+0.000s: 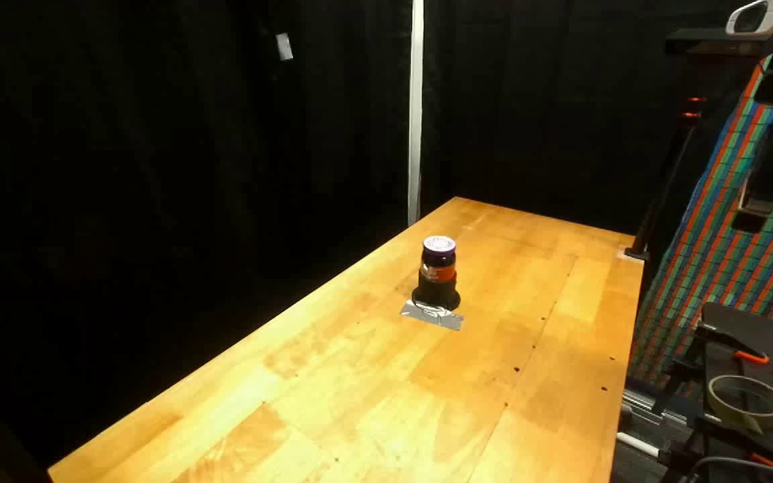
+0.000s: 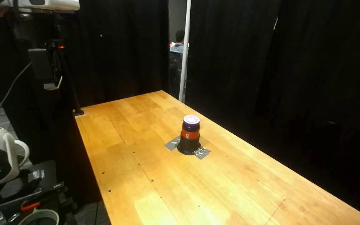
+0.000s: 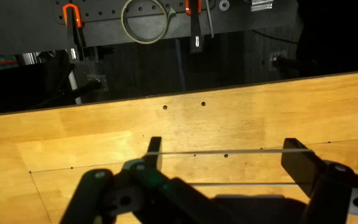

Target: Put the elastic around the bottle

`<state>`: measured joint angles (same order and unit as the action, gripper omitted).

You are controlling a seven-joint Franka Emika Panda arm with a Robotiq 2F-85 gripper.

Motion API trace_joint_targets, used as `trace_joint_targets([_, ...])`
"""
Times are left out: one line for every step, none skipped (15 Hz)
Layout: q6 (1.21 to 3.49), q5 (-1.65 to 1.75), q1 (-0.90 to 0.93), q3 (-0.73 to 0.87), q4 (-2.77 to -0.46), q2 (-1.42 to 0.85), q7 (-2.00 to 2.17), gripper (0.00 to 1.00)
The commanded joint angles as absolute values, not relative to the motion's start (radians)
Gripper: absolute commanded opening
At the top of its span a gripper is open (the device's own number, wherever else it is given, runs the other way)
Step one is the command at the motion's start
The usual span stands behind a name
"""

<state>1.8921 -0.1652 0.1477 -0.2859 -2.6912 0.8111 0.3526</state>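
Gripper (image 3: 225, 155) shows in the wrist view with its fingers (image 3: 297, 165) spread wide, and the pale elastic (image 3: 241, 151) stretches across from finger to finger in two thin, parallel strands. Behind it lies the wooden counter (image 3: 85, 133). Past the counter's edge, a roll of tape (image 3: 146, 41) rests on a dark surface (image 3: 26, 28) between two black-and-orange clamps (image 3: 71, 31). In both exterior views the bottle (image 2: 190, 132), purple-capped and orange-labelled, stands upright on the counter, its lower part meeting a black, flared base (image 2: 189, 147) with gray tape strips (image 2: 202, 153) at its foot. Black curtains (image 2: 120, 56) hang behind; a pale pole (image 2: 184, 62) rises beyond the counter's far edge.
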Motion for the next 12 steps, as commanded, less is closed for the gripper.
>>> trace_joint_targets([1.89, -0.164, 0.149, -0.284, -2.688, 0.811, 0.353, 1.0])
trace_joint_targets([1.89, -0.164, 0.149, -0.284, -2.687, 0.811, 0.353, 1.0])
trace_joint_targets([1.89, -0.164, 0.149, -0.284, -2.686, 0.812, 0.353, 1.0])
trace_joint_targets([1.89, -0.164, 0.149, -0.284, -2.686, 0.812, 0.353, 1.0])
trace_joint_targets([1.89, -0.164, 0.149, -0.284, -2.686, 0.812, 0.353, 1.0])
trace_joint_targets([1.89, -0.164, 0.149, -0.284, -2.686, 0.812, 0.353, 1.0])
trace_joint_targets([1.925, -0.151, 0.138, -0.288, -2.692, 0.798, 0.353, 1.0])
trace_joint_targets([1.945, -0.146, 0.133, -0.277, -2.69, 0.775, 0.333, 1.0])
trace_joint_targets([1.962, -0.136, 0.129, -0.269, -2.685, 0.754, 0.312, 1.0])
trace_joint_targets([2.005, -0.117, 0.115, -0.259, -2.671, 0.7, 0.283, 1.0])
trace_joint_targets([2.036, -0.099, 0.111, -0.249, -2.663, 0.67, 0.257, 1.0])
trace_joint_targets([2.095, -0.064, 0.089, -0.246, -2.645, 0.616, 0.242, 1.0])
